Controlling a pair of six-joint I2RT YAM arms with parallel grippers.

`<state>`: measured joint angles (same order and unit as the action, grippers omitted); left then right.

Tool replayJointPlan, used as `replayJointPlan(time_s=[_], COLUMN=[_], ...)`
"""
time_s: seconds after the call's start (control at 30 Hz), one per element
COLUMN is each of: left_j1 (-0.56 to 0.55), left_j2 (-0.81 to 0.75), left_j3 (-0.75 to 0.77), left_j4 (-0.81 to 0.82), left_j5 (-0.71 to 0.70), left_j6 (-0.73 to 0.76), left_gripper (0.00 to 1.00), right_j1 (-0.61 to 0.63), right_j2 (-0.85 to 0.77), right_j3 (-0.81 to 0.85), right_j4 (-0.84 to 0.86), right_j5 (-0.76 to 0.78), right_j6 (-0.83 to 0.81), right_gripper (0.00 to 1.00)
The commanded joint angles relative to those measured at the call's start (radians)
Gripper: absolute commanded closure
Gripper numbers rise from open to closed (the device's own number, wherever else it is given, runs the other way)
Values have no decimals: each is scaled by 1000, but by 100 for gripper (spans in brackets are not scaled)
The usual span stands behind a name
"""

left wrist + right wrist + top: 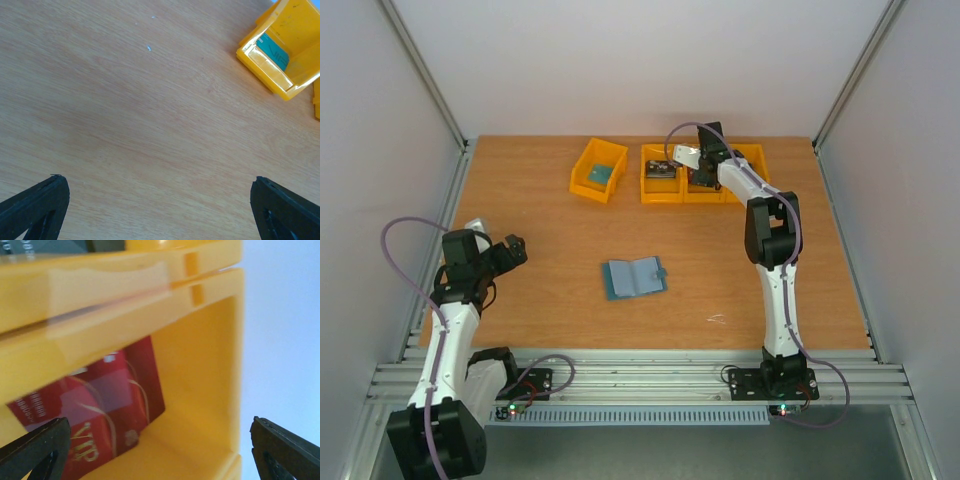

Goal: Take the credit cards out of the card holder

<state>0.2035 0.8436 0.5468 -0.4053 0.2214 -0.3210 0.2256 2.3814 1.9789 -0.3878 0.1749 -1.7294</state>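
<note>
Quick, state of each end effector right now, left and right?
Left end effector: open, holding nothing.
Right end effector: open, holding nothing, above the red card lying in a yellow bin.

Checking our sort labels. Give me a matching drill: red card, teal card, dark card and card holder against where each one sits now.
Things:
1 red card
2 teal card
3 dark card
4 card holder

Places:
A lying open on the table
B lone yellow bin, far left
C yellow bin below the open right claw
D neighbouring yellow bin, just left of C in the top view

Pairs: 1-C, 2-B, 3-D, 4-A
</note>
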Motion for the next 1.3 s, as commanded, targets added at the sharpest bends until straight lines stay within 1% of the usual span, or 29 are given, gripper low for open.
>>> replayJointPlan(time_s=[0.0, 0.13, 0.27, 0.33, 0.43, 0.53, 0.67, 0.7, 0.8, 0.9, 1.0, 1.07, 1.17, 1.23, 1.27], left_j1=[9, 8, 9, 9, 10, 10, 9, 10, 10, 10, 9, 9, 10, 10, 10], left_j2=[-24, -27, -26, -25, -26, -32, -43, -47, -64, -84, -111, -128, -138, -139, -140], left_j3=[-10, -7, -5, -4, -3, -8, -18, -24, -50, -88, -132, -167, -222, -226, -226], left_j4=[50, 39, 45, 43, 42, 44, 46, 47, 73, 112, 180, 249, 366, 394, 435], left_j5=[6, 4, 7, 8, 7, 9, 2, -4, -32, -93, -158, -176, -211, -218, -213], left_j6=[11, 14, 16, 16, 19, 19, 23, 25, 34, 38, 49, 78, 116, 91, 89], left_gripper=[1, 1, 1, 1, 1, 1, 1, 1, 1, 1, 1, 1, 1, 1, 1], right_j1=[-3, -14, -14, -15, -20, -23, -27, -31, -55, -97, -157, -177, -189, -201, -209], right_j2=[-46, -37, -45, -51, -68, -97, -195, -242, -393, -578, -752, -855, -992, -1076, -1119], right_j3=[8, 21, 35, 65, 141, 199, 184, 161, 6, -276, -517, -642, -803, -909, -971], right_j4=[50, 54, 4, -36, -151, -219, -209, -186, -48, 166, 345, 412, 453, 487, 507], right_j5=[32, 40, -4, -23, -97, -162, -234, -249, -318, -381, -402, -376, -294, -242, -219], right_j6=[37, 85, 124, 181, 313, 472, 677, 759, 951, 1140, 1273, 1286, 1260, 1260, 1271], right_gripper=[2, 1, 1, 1, 2, 2, 2, 2, 1, 2, 1, 1, 1, 2, 2])
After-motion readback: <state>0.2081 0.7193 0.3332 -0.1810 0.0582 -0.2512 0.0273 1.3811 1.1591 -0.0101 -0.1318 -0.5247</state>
